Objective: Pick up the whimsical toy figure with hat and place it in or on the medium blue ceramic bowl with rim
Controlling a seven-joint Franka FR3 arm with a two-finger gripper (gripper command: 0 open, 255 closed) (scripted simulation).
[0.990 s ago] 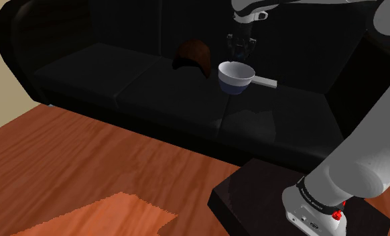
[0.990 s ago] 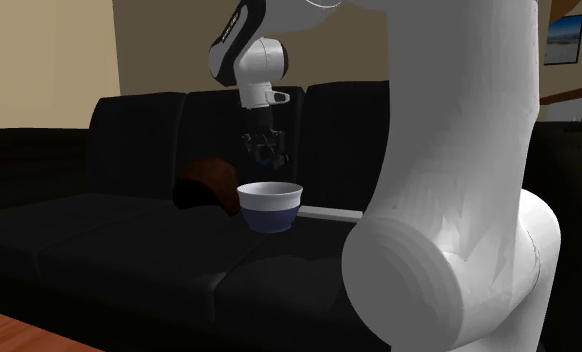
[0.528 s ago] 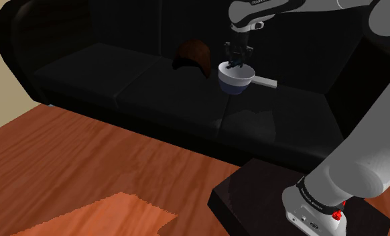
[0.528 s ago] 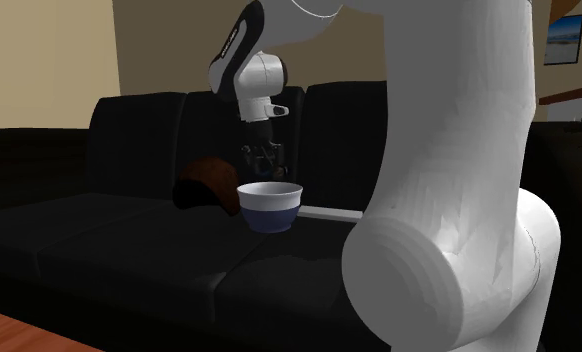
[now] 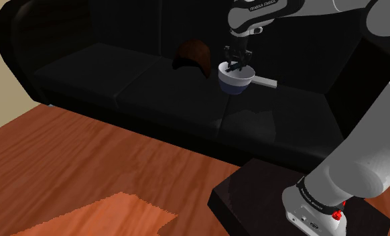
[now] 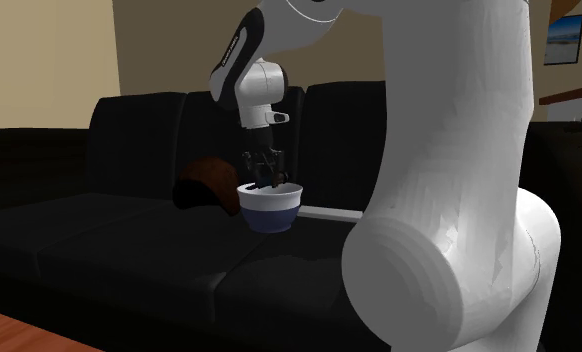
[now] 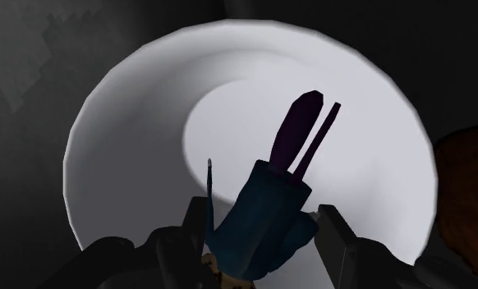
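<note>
Over the last second I lowered the black two-finger gripper [image 5: 238,65] into the white-and-blue rimmed bowl [image 5: 235,82] on the black sofa [image 5: 120,84], fingers still clamped on the dark blue toy figure with purple hat [image 7: 270,197] above the bowl's floor, so release looked next.

Bowl [image 5: 235,82] on sofa [image 5: 106,74] seat w/ toy figure [image 7: 270,205], clasped in end effector [image 6: 263,178], inside its rim; brown lump [image 5: 192,53] just beside, on shoulder view's left.
</note>
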